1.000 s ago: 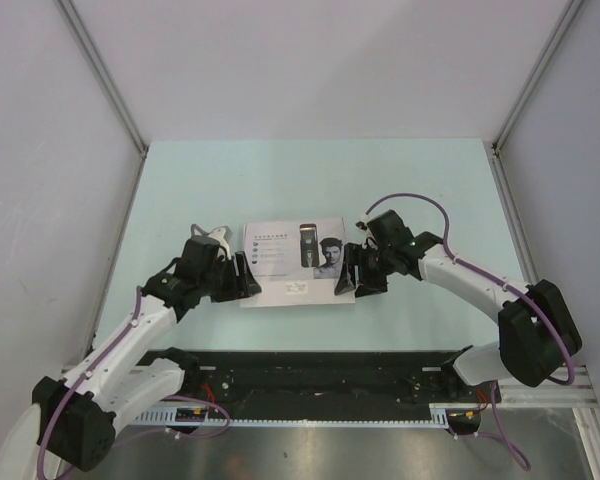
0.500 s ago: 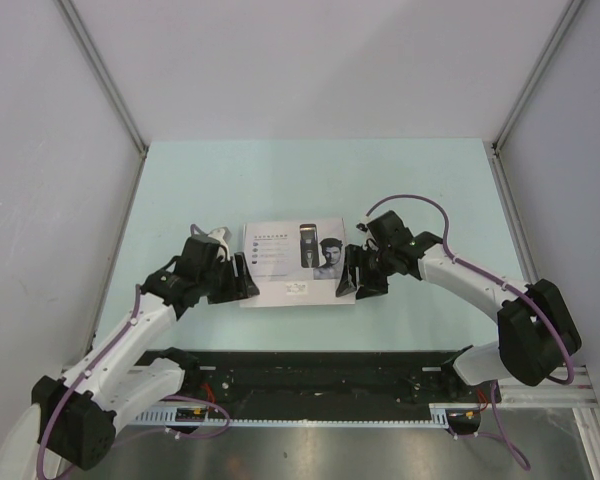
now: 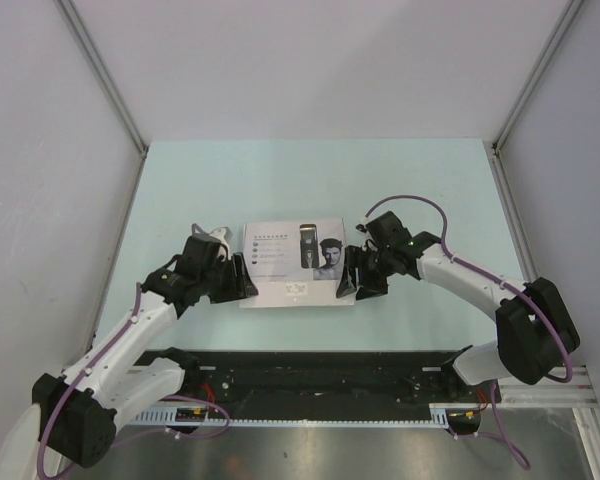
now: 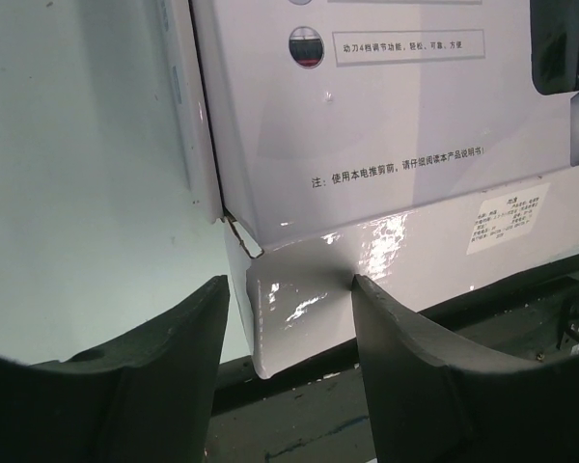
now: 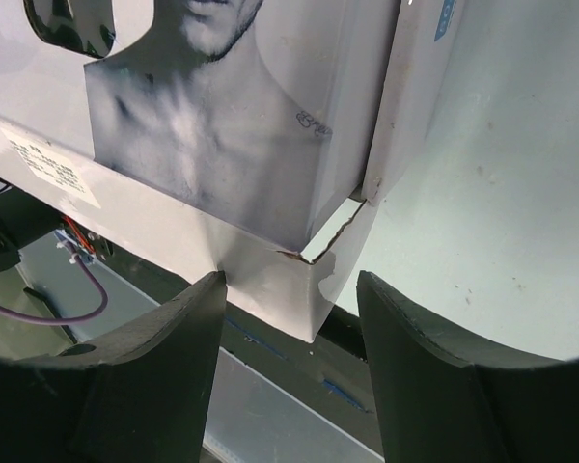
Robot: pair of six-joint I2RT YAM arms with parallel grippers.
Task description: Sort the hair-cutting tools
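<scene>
The left hand (image 4: 289,289) is partly open, its two dark fingers (image 4: 145,386) straddling the near left corner of a white box (image 4: 367,125). It clamps nothing, and a sliver of gap shows beside one finger. The right hand (image 5: 289,285) mirrors it at the near right corner, also partly open and holding nothing.

The box lies flat on the pale green surface (image 3: 310,180), between the two arms. Its closed lid (image 3: 275,285) carries printed text, a man's portrait (image 5: 222,116) and a picture of a clipper (image 3: 308,243).

None of the hair-cutting tools is in view; they are probably inside the box. The lid looks like thin, glossy cardboard, which would be light, slippery and easy to crease, and its corners show small tears. Taking hold of the lid's side lip near each corner and lifting evenly seems safest. Whatever lies inside may slide if the box tips.
</scene>
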